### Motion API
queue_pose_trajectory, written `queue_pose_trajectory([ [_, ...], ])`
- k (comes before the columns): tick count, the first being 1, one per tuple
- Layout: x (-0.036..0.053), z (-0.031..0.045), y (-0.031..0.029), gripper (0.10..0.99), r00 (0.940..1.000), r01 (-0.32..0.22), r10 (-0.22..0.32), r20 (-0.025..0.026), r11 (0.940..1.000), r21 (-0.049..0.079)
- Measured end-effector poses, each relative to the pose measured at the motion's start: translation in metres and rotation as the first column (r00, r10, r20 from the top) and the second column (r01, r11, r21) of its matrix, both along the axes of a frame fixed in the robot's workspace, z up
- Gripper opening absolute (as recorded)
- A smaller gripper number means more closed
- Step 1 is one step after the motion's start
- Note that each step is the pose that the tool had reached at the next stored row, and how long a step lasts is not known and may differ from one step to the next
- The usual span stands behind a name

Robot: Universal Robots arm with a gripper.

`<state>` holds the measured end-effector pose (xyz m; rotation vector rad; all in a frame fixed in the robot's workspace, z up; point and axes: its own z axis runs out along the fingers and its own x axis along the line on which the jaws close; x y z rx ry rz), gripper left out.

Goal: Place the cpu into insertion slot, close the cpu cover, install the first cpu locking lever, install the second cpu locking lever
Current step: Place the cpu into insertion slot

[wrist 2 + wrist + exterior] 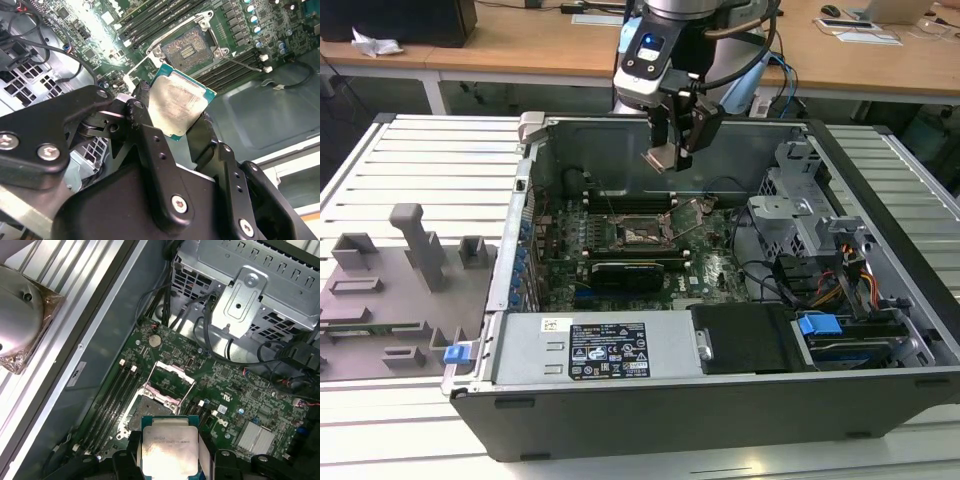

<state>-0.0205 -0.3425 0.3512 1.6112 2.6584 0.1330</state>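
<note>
My gripper (pixel 672 150) hangs over the open computer case, shut on the cpu (pixel 661 157). Both wrist views show the chip's silvery top and green edge clamped between the two black fingers (pixel 142 107): the cpu (pixel 177 105), and the cpu (pixel 167 447). It is held tilted in the air, apart from the board. Below it, on the green motherboard, the insertion slot (pixel 642 235) lies uncovered, its pin field glinting (pixel 190 47). In the first wrist view the cpu cover (pixel 176 371) stands swung up behind the slot (pixel 150 407). Thin metal levers (pixel 695 207) stick up beside the socket.
Long black memory slots (pixel 112 395) flank the socket, and a black expansion card (pixel 625 272) lies in front of it. A metal drive cage (pixel 800 190) with cables stands to the exterior view's right, and the power supply (pixel 600 345) at the front. A grey fixture tray (pixel 390 290) lies outside the case.
</note>
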Motion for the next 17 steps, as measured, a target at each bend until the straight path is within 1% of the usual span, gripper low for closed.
queue_pose_trajectory([
  [2,0.0000,-0.0003,0.0000,0.537,1.0000,0.009,-0.009,0.0000,1.0000,0.000],
  [6,0.0000,-0.0010,0.0000,0.537,0.9979,0.065,-0.065,0.0000,0.9979,0.000],
  [8,0.0000,-0.0015,0.0000,0.537,0.9947,0.102,-0.102,0.0000,0.9947,0.000],
  [12,0.0000,-0.0023,0.0000,0.537,0.9885,0.151,-0.151,0.0000,0.9885,0.000],
  [14,0.0000,-0.0031,0.0000,0.537,0.9828,0.185,-0.185,0.0000,0.9828,0.000],
  [17,0.0000,-0.0036,0.0000,0.537,0.9779,0.209,-0.209,0.0000,0.9779,0.000],
])
